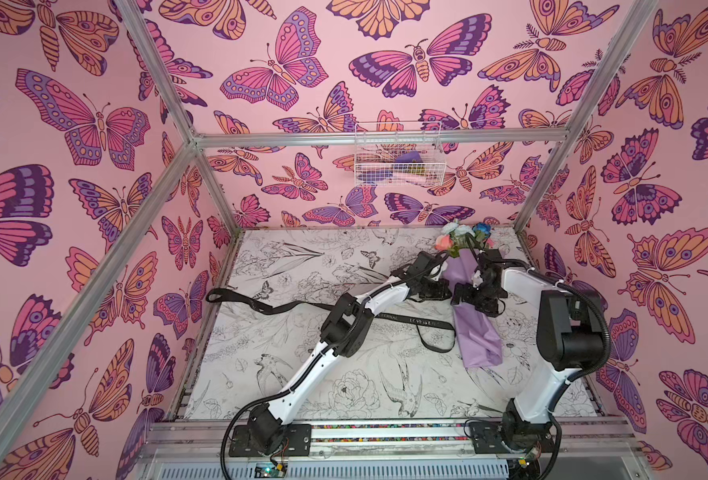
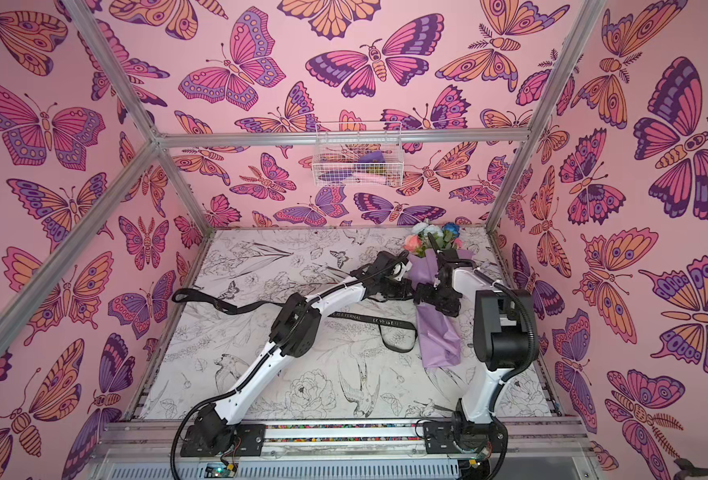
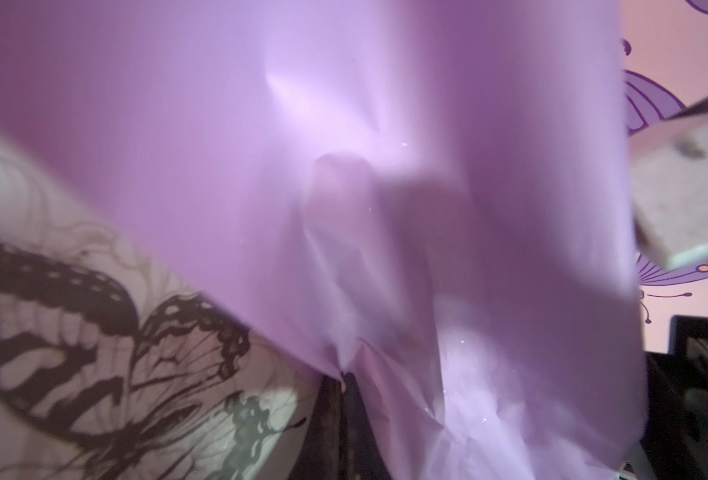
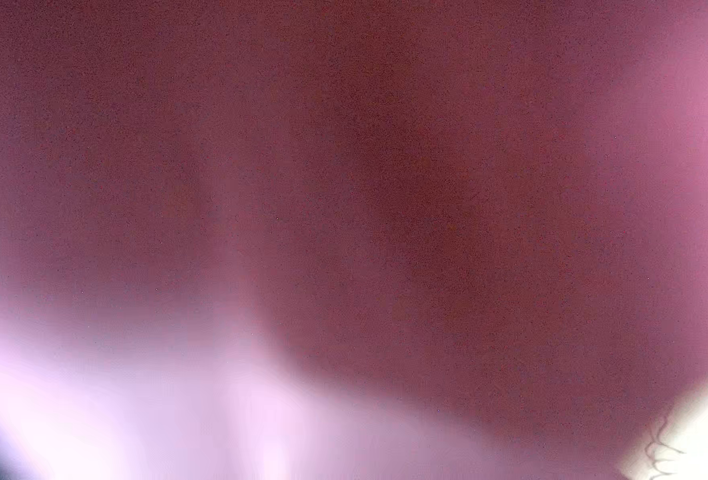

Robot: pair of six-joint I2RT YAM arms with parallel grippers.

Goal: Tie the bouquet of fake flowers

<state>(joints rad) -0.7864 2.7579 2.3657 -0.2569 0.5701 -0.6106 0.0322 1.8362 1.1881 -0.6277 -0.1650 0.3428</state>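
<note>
Pinching the lilac-wrapped bouquet (image 1: 479, 336), the left jaws are clamped tight; the right jaws stand wide.

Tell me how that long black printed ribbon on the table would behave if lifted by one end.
Probably floppy: the long black printed ribbon lies in loose curves, with a loop beside the lilac-wrapped bouquet of fake flowers. Likely light and thin, so it should trail across the flower-sketched table rather than lift whole.

Pink butterfly-print walls (image 1: 302, 62) enclose a black-and-white floral-print tabletop (image 1: 406, 353), a white wire basket (image 1: 364, 158) hanging at the back.
</note>
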